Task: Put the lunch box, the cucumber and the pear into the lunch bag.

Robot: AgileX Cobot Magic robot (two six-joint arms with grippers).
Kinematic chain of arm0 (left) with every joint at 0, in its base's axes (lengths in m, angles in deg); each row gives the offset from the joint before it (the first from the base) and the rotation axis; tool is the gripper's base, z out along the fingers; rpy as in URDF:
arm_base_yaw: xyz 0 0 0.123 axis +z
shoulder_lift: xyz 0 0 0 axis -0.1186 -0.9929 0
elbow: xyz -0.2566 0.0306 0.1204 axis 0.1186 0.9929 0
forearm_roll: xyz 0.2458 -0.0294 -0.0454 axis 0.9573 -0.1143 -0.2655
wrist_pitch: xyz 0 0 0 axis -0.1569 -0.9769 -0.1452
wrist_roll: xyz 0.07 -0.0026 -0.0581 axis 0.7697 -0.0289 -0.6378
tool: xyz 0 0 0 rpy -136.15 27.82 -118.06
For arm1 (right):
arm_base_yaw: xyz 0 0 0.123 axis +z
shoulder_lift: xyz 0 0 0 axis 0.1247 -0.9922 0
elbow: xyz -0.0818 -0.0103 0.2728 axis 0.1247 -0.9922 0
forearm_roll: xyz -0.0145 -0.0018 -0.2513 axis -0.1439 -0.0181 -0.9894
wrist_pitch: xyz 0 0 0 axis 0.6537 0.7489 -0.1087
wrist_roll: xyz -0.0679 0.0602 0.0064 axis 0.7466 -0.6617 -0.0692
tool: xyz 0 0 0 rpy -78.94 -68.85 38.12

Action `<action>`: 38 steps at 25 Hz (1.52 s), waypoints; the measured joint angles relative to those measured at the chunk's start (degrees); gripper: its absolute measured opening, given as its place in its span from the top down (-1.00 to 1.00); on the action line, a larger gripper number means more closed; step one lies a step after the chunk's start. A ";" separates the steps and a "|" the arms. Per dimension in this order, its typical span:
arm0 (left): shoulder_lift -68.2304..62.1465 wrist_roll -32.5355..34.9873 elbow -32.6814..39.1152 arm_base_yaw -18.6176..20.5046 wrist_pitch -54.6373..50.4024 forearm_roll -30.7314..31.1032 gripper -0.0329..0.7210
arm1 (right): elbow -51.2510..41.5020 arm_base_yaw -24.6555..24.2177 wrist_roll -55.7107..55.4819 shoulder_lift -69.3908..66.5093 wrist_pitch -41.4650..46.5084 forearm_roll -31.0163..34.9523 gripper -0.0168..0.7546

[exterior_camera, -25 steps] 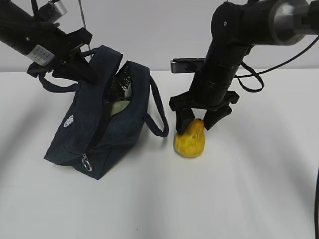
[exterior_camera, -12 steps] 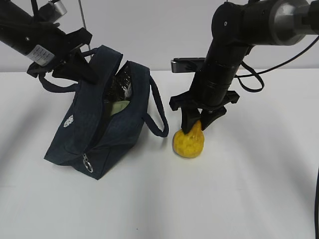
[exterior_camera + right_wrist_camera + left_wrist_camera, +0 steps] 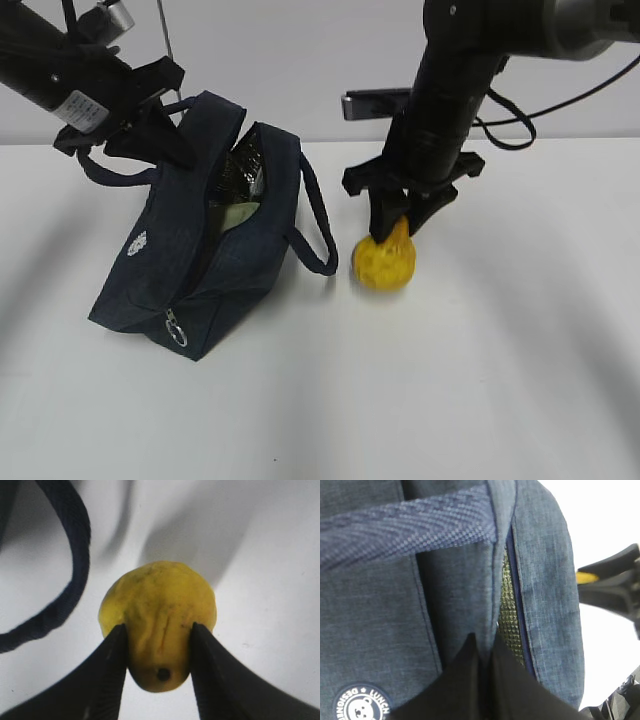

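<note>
The dark navy lunch bag lies tilted on the white table with its top zipper open and the silver foil lining showing. A pale green patch shows inside the opening and looks like the lunch box lid. The cucumber is not in view. My left gripper is shut on the bag's upper rim and holds it up; in the left wrist view the gripper pinches the fabric beside the lining. My right gripper is shut on the neck of the yellow pear, which hangs just above the table. The right wrist view shows the pear between the right gripper's fingers.
The bag's loop handle droops onto the table between the bag and the pear; it also shows in the right wrist view. A dark bar is part of my right gripper. A cable hangs behind the right arm.
My right gripper has closed from open around the pear onto its neck and has risen a little with it. The left gripper and the bag have not moved.
</note>
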 joint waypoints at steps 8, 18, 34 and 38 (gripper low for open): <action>0.00 0.00 0.00 0.00 0.00 0.23 0.91 | 16.73 -0.08 -0.22 0.64 1.72 1.93 0.20; 0.00 0.00 0.00 0.00 0.09 0.44 0.91 | 20.96 -0.08 1.71 -0.05 2.64 19.73 0.20; 0.00 0.00 0.00 0.11 0.16 0.60 0.91 | 21.23 0.02 6.11 -8.25 2.19 34.76 -0.58; 0.00 0.00 0.00 0.11 0.16 0.60 0.91 | 24.11 0.02 5.85 -8.32 2.19 31.35 -0.71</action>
